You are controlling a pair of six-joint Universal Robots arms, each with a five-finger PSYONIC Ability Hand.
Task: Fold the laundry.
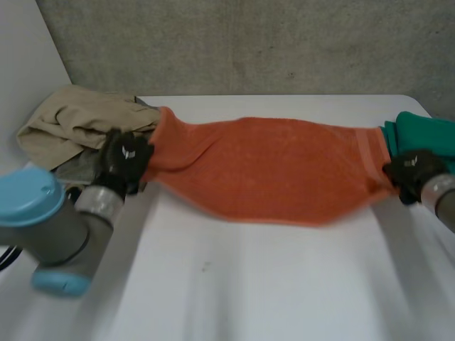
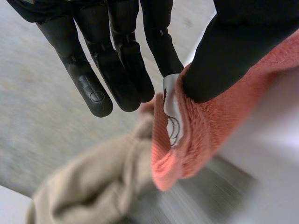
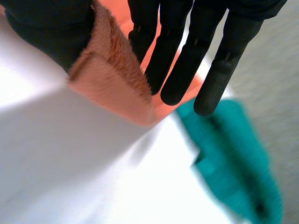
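An orange towel [image 1: 270, 167] is stretched lengthwise across the far half of a white table [image 1: 249, 291], held at each short end by a black robot hand. The towel is pulled into a long band that narrows toward both grips, and its near edge sags in the middle. I cannot tell whether it rests on the table or hangs just above it.

The left hand [image 1: 124, 160] holds the towel's left end. In the left wrist view its thumb [image 2: 238, 56] presses the towel's edge against straight fingers [image 2: 98, 88], a pinch right at the hem where a small white label [image 2: 172, 112] is sewn. Just beyond this hand lies a crumpled beige garment [image 1: 71, 117].

The right hand [image 1: 412, 170] holds the striped right end. In the right wrist view the hem is pinched the same way, between the thumb [image 3: 46, 32] and straight fingers [image 3: 182, 70]. A teal cloth [image 1: 426, 131] lies just beside it at the table's edge.

Judging by this, the folding is at an early stage. The towel is spread out and gripped, but no fold is visible in it yet. The beige garment appears unfolded and the teal cloth folded, so most of the task seems to be left.
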